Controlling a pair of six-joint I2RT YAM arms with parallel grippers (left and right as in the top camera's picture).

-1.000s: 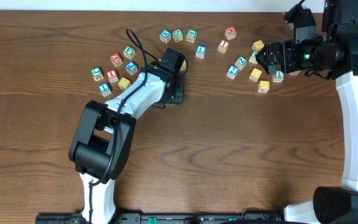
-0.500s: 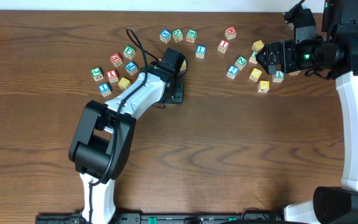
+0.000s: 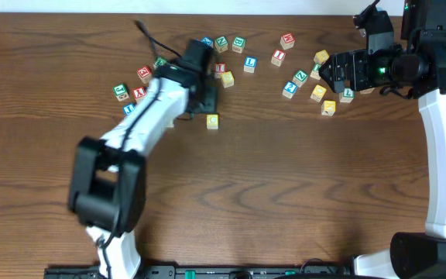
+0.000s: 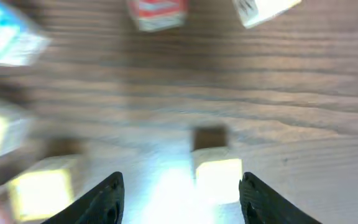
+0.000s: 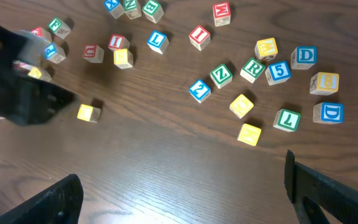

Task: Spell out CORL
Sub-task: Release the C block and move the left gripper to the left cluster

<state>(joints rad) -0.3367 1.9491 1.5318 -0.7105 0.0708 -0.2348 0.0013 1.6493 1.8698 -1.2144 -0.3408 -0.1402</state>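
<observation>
Table [image 3: 300,201]: dark wood, with lettered cubes scattered along its 12 o'clock side.
Left arm [image 3: 142,124]: has swung toward 11 o'clock since a second ago.
Right arm [image 3: 440,155]: unmoved, reaching in from the 2 o'clock corner.
Left gripper [image 4: 179,200]: jaws partway apart, wider than before, with nothing between them.
Right gripper [image 5: 185,198]: spread wide and empty, as before.
Yellow-topped cube [image 3: 212,121]: hidden under the arm a second ago, it now sits alone on bare wood at 5 o'clock of the left gripper, clear of it.
L cube [image 3: 249,63]: at 1 o'clock of the yellow-topped cube, unmoved.
R cube [image 5: 252,69]: plain in the right wrist view, but partly hidden under the right gripper from overhead.
Left wrist view: motion-blurred, with the yellow-topped cube low in frame and its letter unreadable.
Axis: the cubes are equal-sided, so none has a long axis. The yellow-topped cube sits nearly square to the wood grain.
</observation>
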